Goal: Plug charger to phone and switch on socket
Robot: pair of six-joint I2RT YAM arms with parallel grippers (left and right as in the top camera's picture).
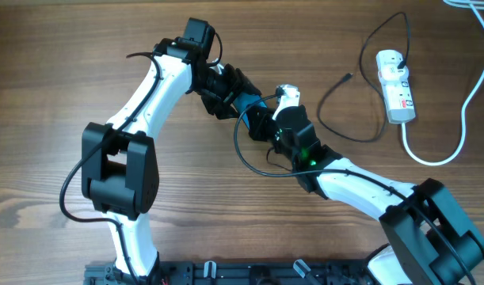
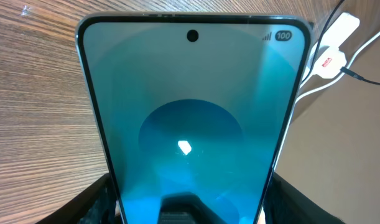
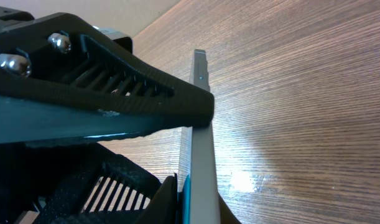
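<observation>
Wood-grain tabletop, both arms huddled mid-table around the phone

Got the phone pinched at its bottom end by the left gripper, screen lit. The right gripper is nearly shut, crowded against the phone's edge. Loose charger tip near the socket, well apart from both. Guessing a buried port end inside that grip, so worth regripping by the sides before fetching the tip.

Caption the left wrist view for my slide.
Lit blue phone fills the frame, white socket on the table behind.
</observation>
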